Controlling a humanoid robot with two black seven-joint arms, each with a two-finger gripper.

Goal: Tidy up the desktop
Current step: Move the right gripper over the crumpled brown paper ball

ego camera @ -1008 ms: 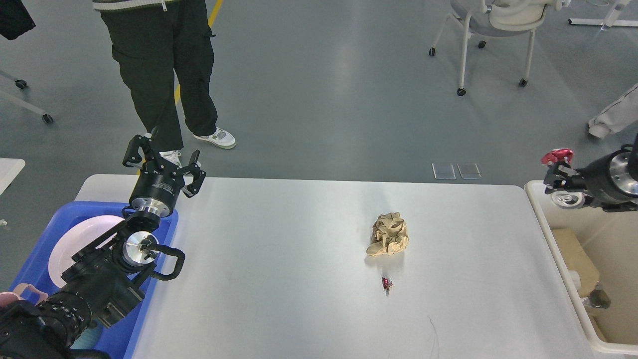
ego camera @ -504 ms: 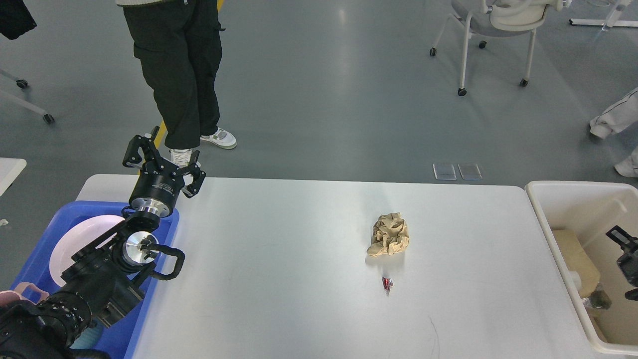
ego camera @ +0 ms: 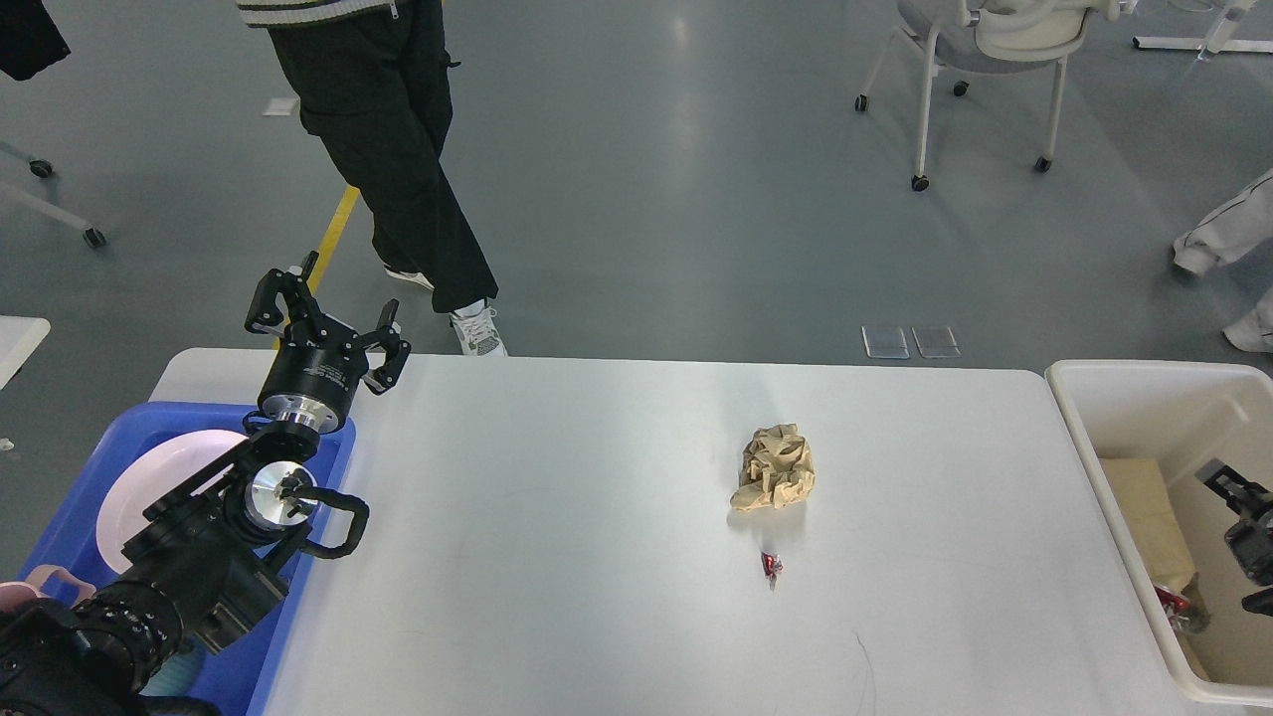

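The white-grey desktop (ego camera: 597, 517) fills the lower view. A crumpled ball of brown paper (ego camera: 775, 467) lies right of its middle. A small red wrapper (ego camera: 771, 567) lies just in front of it. My left gripper (ego camera: 323, 320) is open and empty, raised over the far left corner of the desktop, behind the blue tray. My right gripper (ego camera: 1238, 542) is cut off by the right edge, low inside the cream bin. Its two dark prongs stand apart and hold nothing. A small red thing (ego camera: 1172, 600) lies in the bin below it.
The blue tray (ego camera: 333, 452) at the left holds a pink plate (ego camera: 164, 477), and a pink cup (ego camera: 50, 582) sits at its near end. The cream bin (ego camera: 1089, 457) stands off the right edge with a brown box (ego camera: 1144, 507) inside. A person (ego camera: 398, 129) walks behind the table. A chair (ego camera: 995, 40) stands far right.
My right gripper, which held a red thing high over the bin, dropped down into the bin and let it go. The person walked to the right. The left arm stayed still.
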